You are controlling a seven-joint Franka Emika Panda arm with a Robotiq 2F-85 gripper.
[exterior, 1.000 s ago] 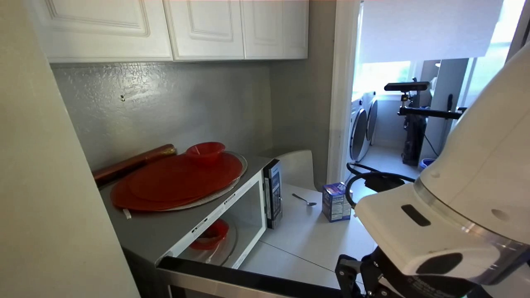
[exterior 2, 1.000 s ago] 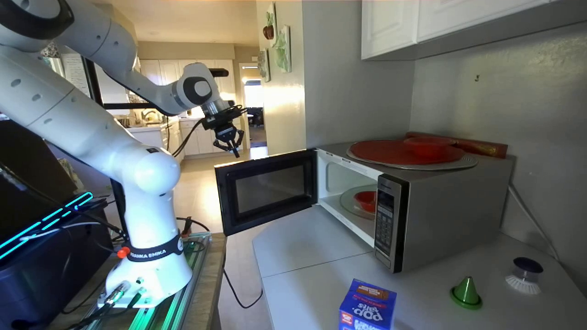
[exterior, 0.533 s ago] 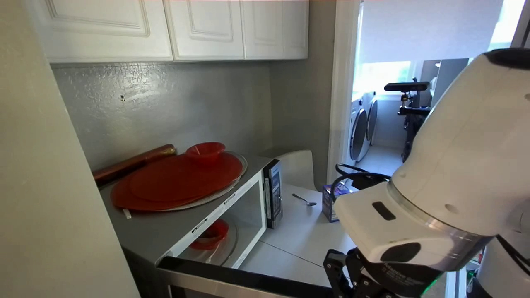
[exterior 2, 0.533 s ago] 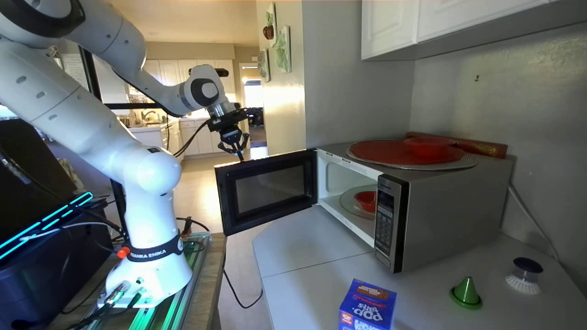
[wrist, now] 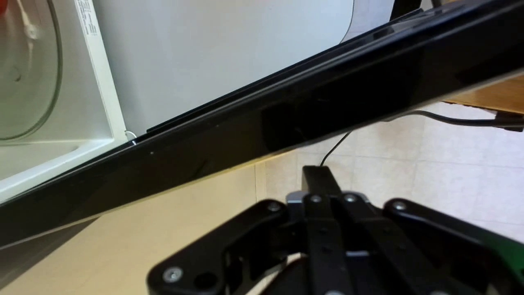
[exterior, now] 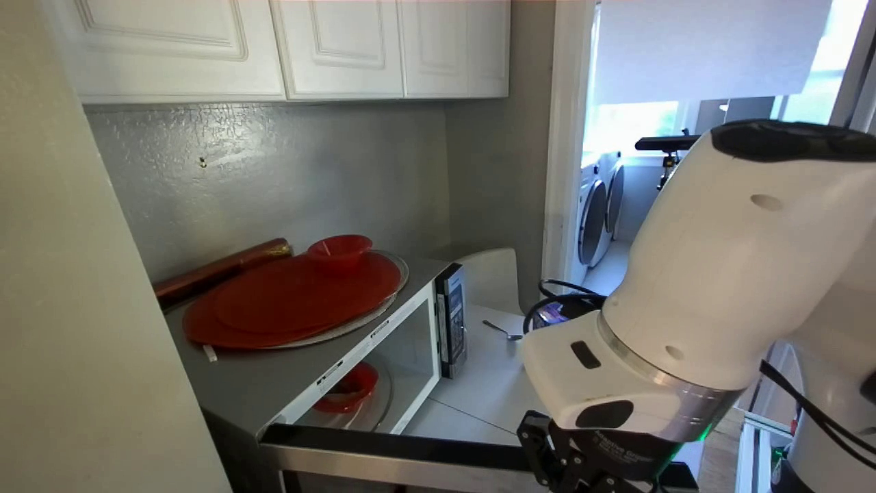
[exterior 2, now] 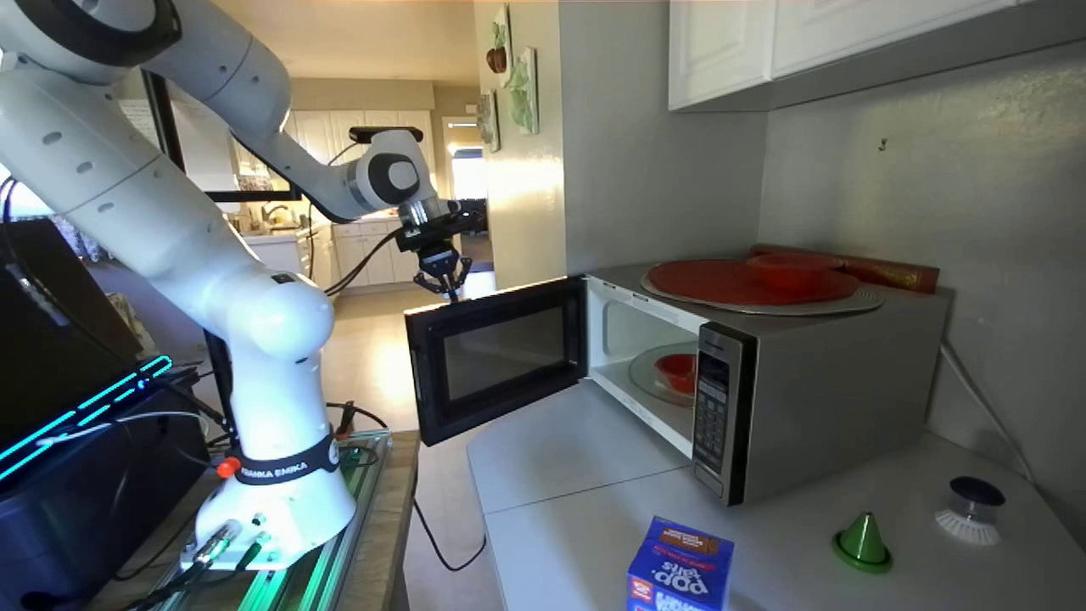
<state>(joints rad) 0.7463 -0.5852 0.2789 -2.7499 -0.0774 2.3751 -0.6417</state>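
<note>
The black two-fingered claw point(wrist: 321, 176) has its fingers pressed together, just beside the black-framed, glass-windowed microwave door point(exterior 2: 501, 361), which stands open at five o'clock from it in an exterior view; whether they touch I cannot tell. At three o'clock from the door, the boxy silver-grey microwave point(exterior 2: 848, 390) holds a round red bowl point(exterior 2: 676, 372), its contents unclear, on a clear glass turntable point(exterior 2: 646, 371). On top, a second red bowl point(exterior: 341, 252) sits on flat red discs point(exterior: 280, 301).

The microwave door point(exterior 2: 501, 358), black inside and silver outside, stands upright and open, jutting from the microwave point(exterior 2: 840, 407).
</note>
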